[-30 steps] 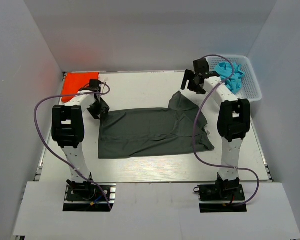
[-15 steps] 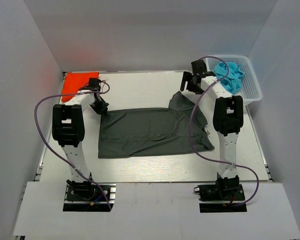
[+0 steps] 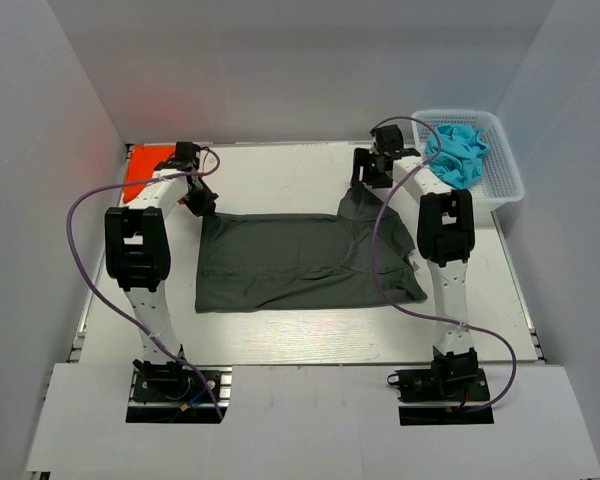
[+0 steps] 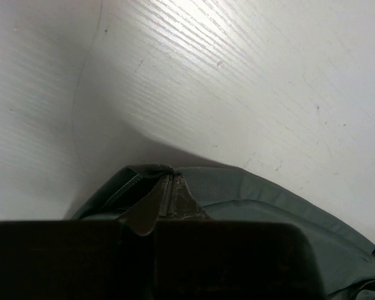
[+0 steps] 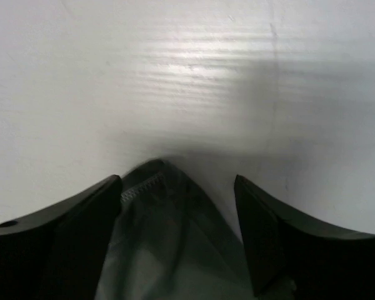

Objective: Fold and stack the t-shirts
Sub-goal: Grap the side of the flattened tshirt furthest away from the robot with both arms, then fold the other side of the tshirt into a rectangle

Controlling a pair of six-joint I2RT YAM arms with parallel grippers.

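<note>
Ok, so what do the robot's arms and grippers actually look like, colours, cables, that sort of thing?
The left arm and right arm have slim white links with chunky black joint housings, and stand on black base plates. A purple cable loops loosely along each one. The left gripper and right gripper are black, with two dark tapering fingers. No markings are legible.

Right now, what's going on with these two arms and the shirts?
Two robot arms are working on the dark grey t-shirt spread on the table. The left gripper is shut on its far left corner; the right gripper is open, straddling the far right corner. The orange-red t-shirt lies folded at the table's far left corner.
</note>
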